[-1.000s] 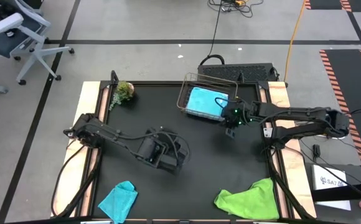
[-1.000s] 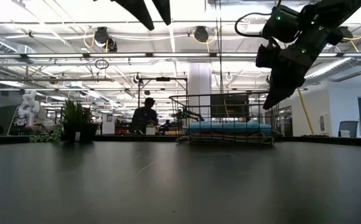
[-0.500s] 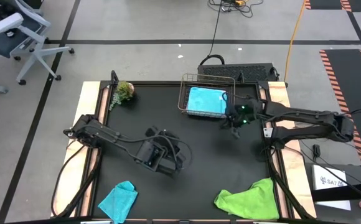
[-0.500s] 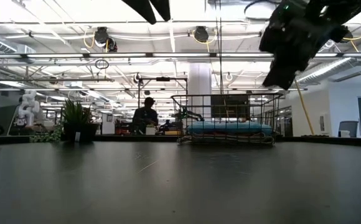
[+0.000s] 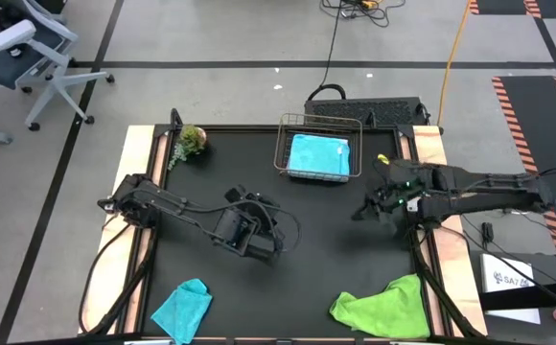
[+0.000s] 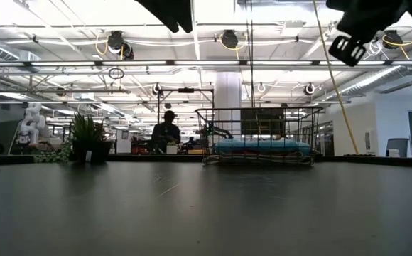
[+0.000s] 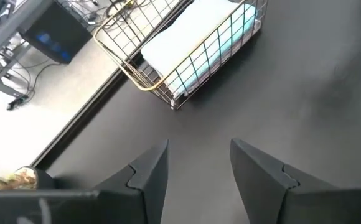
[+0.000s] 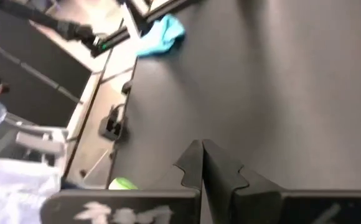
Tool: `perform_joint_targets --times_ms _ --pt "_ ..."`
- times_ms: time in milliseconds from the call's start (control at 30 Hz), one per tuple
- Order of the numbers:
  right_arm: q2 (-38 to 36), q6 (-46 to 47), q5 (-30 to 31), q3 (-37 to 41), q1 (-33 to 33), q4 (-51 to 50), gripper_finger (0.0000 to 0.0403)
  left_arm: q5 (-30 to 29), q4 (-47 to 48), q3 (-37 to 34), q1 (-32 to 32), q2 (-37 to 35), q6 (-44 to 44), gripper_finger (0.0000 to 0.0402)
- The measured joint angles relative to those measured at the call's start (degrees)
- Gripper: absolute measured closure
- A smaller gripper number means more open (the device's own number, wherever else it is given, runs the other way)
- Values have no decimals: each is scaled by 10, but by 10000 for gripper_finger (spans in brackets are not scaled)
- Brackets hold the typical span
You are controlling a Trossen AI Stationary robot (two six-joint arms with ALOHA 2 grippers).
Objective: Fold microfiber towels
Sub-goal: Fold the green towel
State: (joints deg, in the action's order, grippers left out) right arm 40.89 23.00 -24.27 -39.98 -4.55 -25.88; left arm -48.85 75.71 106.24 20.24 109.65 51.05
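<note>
A sky blue towel (image 5: 316,153) lies folded in a wire basket (image 5: 282,163) at the table's far middle; the left wrist view shows the same basket (image 7: 144,86). A teal towel (image 5: 182,307) lies crumpled at the near left edge, and a lime green towel (image 5: 383,307) at the near right. My left gripper (image 7: 199,149) hovers open over the table's middle (image 5: 266,222), pointing at the basket, nothing between its fingers. My right gripper (image 8: 202,152) is shut and empty, raised over the right side of the table (image 5: 362,213), near side of the basket.
A small potted plant (image 5: 192,142) stands at the far left corner. Bare black mat (image 5: 326,259) spreads between the arms and the near towels. Wooden strips (image 5: 129,163) edge the table's left and right sides. In the low view a person (image 6: 165,131) sits in the room beyond.
My right gripper, staying shut, has drawn back from the basket's right rim toward the table's right and near side while rising and tipping nearer level. My left gripper has rolled about its own axis in place, staying open.
</note>
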Motion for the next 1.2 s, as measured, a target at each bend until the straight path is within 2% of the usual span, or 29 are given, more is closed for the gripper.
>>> perform_joint_targets --times_ms 167,333,433,533,700,833,933,1000,1200 --pt "33 49 63 -7 104 -1 403 21 6 -3 -8 0 22 227" --pt "103 100 118 -14 200 -1 403 96 5 -3 -12 0 57 227" --pt "151 127 145 -23 250 1 403 137 -7 -1 -9 0 50 227" --pt "195 140 169 -40 288 14 403 136 -7 19 3 -8 12 227" --pt "249 134 197 -109 319 1 403 96 5 94 24 -30 -66 227" --pt "285 107 202 -199 329 -74 403 116 8 159 46 -40 -147 227" --pt "316 77 200 -256 333 -152 403 145 35 167 59 -39 -165 227" --pt "337 75 192 -276 334 -177 403 150 52 155 65 -35 -152 227" --pt "402 54 105 -280 335 -163 379 151 42 69 69 -31 -88 227"
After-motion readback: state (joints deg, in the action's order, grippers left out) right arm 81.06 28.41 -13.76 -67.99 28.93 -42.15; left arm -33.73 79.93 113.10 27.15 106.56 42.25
